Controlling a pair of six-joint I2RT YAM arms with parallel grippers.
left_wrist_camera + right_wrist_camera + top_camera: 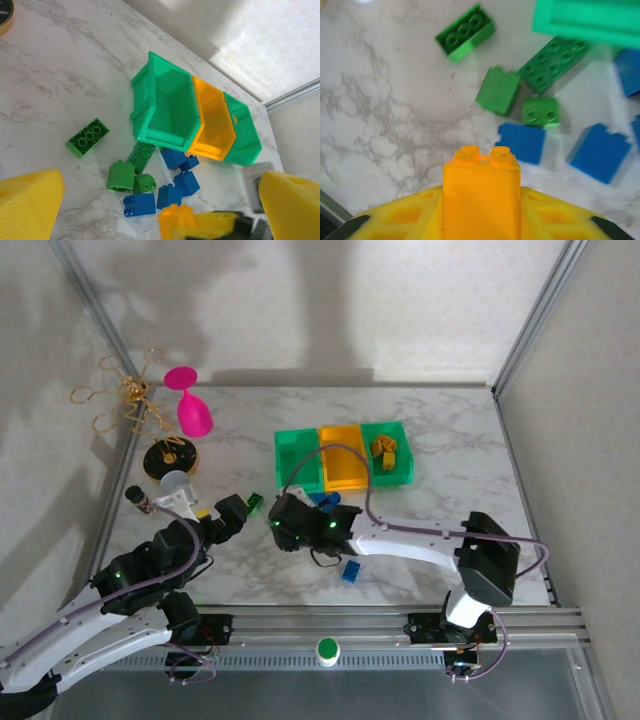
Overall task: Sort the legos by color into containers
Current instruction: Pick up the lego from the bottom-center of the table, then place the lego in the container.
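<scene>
Bins: three in a row with walls touching, at 12 o'clock on the marble table (pixel 430 510) seen from above; first green bin (pixel 292 445) at the 9 o'clock end, orange bin (pixel 340 478) in the middle, second green bin (pixel 405 472) at the 3 o'clock end.
Orange pieces (pixel 384 451): inside the second green bin.
Right gripper (pixel 481 220): clamped on an orange brick (pixel 481 185), smooth side toward the camera, above the table at 6 o'clock of the loose pile.
Green bricks: long one (pixel 554 61) just beside the first green bin; two small ones (pixel 497 91) near it; lone brick (pixel 466 31) apart at 11 o'clock of the held brick.
Blue bricks (pixel 176 182): cluster at 6 o'clock of the first green bin.
Stray blue brick (pixel 352 572): beside the right arm.
Left gripper (pixel 234 514): fingers spread wide, holding nothing, at 9 o'clock of the right gripper.
Pink goblet (pixel 188 405): at 10 o'clock of the bins.
</scene>
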